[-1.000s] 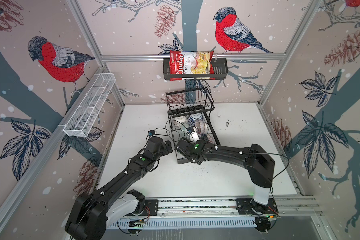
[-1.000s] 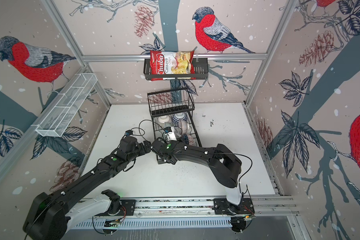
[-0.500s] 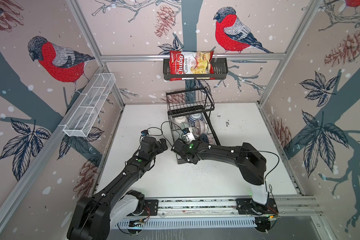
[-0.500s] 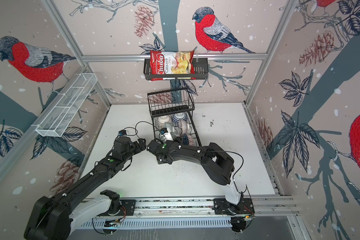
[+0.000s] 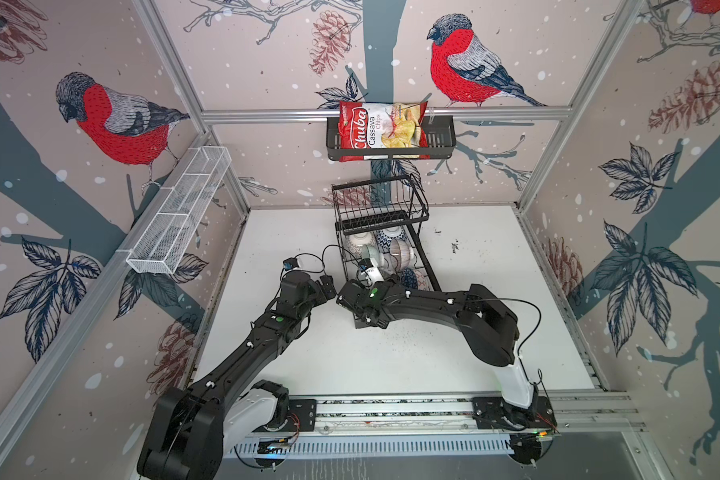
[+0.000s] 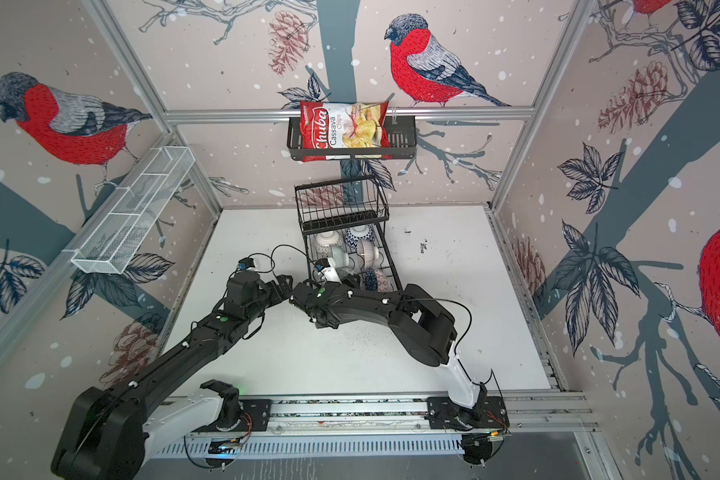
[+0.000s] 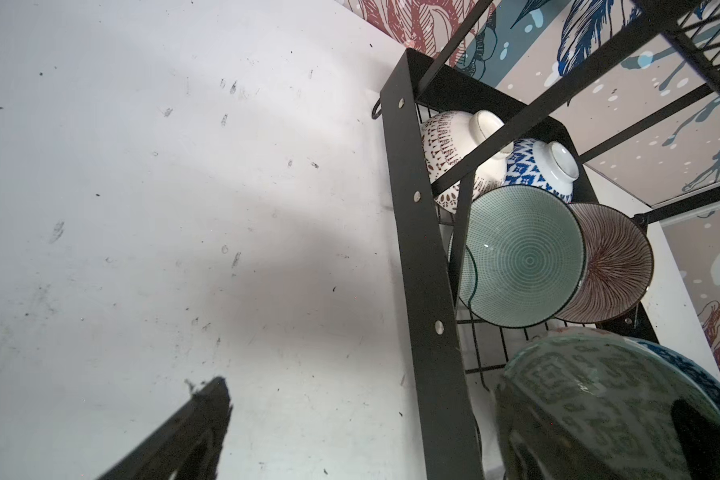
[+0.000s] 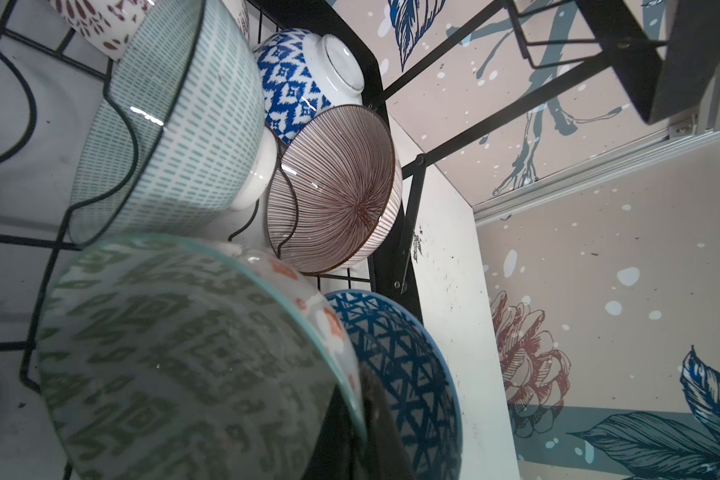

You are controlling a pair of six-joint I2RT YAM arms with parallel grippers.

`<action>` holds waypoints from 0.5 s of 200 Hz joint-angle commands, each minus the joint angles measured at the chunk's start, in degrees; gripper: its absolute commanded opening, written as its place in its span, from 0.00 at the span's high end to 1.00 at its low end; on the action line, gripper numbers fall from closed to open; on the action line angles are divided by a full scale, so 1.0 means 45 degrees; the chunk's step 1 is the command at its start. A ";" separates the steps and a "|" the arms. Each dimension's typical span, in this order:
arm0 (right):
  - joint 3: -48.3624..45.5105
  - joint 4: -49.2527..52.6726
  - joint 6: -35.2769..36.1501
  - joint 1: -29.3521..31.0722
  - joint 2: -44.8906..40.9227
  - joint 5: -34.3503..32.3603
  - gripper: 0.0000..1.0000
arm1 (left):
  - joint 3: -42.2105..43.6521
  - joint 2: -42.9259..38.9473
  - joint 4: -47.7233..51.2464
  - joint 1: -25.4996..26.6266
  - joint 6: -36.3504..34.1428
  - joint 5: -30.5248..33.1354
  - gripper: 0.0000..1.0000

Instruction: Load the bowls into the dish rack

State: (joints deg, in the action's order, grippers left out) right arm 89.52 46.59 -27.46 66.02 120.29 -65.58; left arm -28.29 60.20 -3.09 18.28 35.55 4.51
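Now, both top views: the dish rack (image 5: 381, 218) (image 6: 346, 222) is standing on the table (image 5: 445, 349) toward the back wall. The bowls (image 5: 402, 249) are lying in its lower tier.
Left arm: the left end effector (image 5: 328, 289) is hovering just beside the rack's near end, jaws standing wide with nothing between them.
Left wrist view: the dotted white bowl (image 7: 449, 153), blue bowl (image 7: 533, 174), pale green bowl (image 7: 524, 257) and mauve striped bowl (image 7: 616, 266) are leaning on edge in the slots. The green-patterned bowl (image 7: 591, 407) is filling the near corner.
Right wrist view: the right end effector (image 8: 362, 419) is pinching the green-patterned bowl's rim, one finger showing on the outer wall. The navy bowl (image 8: 400, 365) is sitting just beside it. I cannot tell whether the held bowl is resting on the wires yet.
Step in hand, as I am judging it: seating this bowl in the near slot.
Doing it well: tilting it to match its neighbours and lowering slowly until the wavy wire is carrying it. Only then is opening worthwhile, with the arm backing straight out along the finger's line.
Watching for: the rim knocking the navy bowl, and the bowl rolling back once released.
Left arm's part: keeping clear of the rack frame.
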 commanded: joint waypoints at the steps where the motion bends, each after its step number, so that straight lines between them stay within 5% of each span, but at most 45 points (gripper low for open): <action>1: 0.0165 0.0571 -0.0374 0.0089 0.0163 -0.0801 1.00 | 0.0115 -0.0117 -0.0584 -0.0034 -0.0051 -0.0187 0.04; 100: 0.1046 0.2652 -0.1866 0.0766 0.1647 -0.0963 1.00 | 0.0369 -0.0720 -0.0422 -0.0034 -0.0049 -0.0261 0.03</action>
State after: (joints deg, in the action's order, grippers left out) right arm 94.06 54.74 -33.98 68.79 126.52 -73.82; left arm -26.89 57.54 -3.60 18.22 35.57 3.86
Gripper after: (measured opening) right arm 0.082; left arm 0.966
